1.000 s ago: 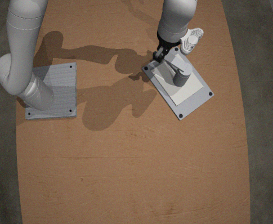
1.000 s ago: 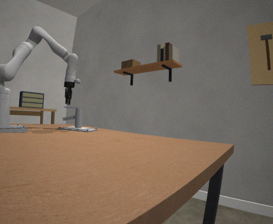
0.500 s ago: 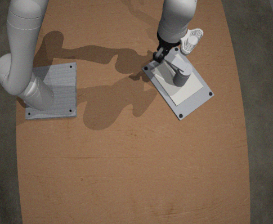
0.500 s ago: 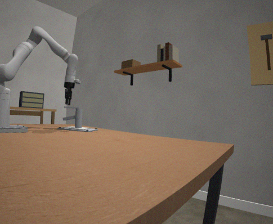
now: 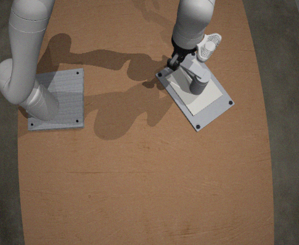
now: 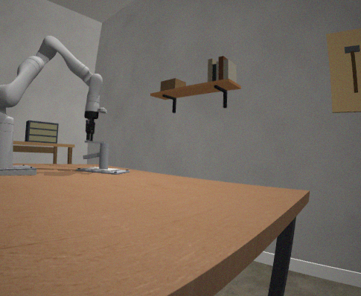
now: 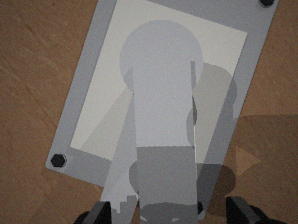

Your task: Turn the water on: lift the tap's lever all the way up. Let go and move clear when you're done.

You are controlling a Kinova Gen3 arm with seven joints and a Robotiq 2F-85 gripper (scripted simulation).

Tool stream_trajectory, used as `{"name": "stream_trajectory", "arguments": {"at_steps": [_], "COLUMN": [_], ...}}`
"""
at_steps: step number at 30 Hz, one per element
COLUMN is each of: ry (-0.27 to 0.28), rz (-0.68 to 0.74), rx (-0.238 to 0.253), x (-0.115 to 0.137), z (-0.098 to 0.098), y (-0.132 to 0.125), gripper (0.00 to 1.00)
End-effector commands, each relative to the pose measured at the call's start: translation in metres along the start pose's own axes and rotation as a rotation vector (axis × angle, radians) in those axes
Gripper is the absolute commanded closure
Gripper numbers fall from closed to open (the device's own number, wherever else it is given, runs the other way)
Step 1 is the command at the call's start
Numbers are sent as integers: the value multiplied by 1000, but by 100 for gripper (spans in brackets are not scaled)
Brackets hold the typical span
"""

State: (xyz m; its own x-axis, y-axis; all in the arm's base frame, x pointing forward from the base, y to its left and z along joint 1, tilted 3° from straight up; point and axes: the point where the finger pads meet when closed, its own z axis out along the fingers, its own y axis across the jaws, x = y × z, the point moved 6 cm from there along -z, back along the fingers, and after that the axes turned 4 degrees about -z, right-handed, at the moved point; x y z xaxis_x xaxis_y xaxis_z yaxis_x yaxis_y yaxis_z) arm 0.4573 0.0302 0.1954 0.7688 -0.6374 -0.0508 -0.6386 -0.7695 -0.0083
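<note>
A brown table [image 5: 146, 184] holds a grey arm [image 5: 26, 61] and a tap [image 5: 199, 84]. The arm stands on a grey base [image 5: 73, 92] near the left edge of the table, toward the far side. The tap stands on a grey plate [image 5: 212, 115] near the far right part of the table. The plate is turned at a slant and has a white square [image 5: 206, 98] on top and black bolts at its corners.

The tap is a short round post. Its lever [image 7: 162, 130] is a flat grey bar that sticks out sideways from the top of the post. From the side, the lever [image 6: 94, 142] lies flat, not lifted.

The arm bends up high and comes down over the tap. The claw [image 5: 174, 61] points straight down at the free end of the lever. Its fingers are spread apart and pinch nothing. In the wrist view one dark finger [image 7: 97, 214] is on the left of the lever and the other is well off to the right, so the lever end sits between them. From the side, the claw [image 6: 90, 137] hangs just above the lever. I cannot tell if it touches.

On the wall behind are a shelf [image 6: 195, 89] with books and a box, and a poster [image 6: 351, 71] of a hammer.
</note>
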Motion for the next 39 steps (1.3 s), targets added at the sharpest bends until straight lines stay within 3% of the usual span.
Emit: {"name": "stream_trajectory", "arguments": {"at_steps": [1,13,39], "ry": [-3,-3,-2], "rz": [-3,-3,-3], "rx": [2,2,2], "x": [0,0,1], "z": [6,19,24], "y": [1,1,0], "gripper": [29,29,29]}}
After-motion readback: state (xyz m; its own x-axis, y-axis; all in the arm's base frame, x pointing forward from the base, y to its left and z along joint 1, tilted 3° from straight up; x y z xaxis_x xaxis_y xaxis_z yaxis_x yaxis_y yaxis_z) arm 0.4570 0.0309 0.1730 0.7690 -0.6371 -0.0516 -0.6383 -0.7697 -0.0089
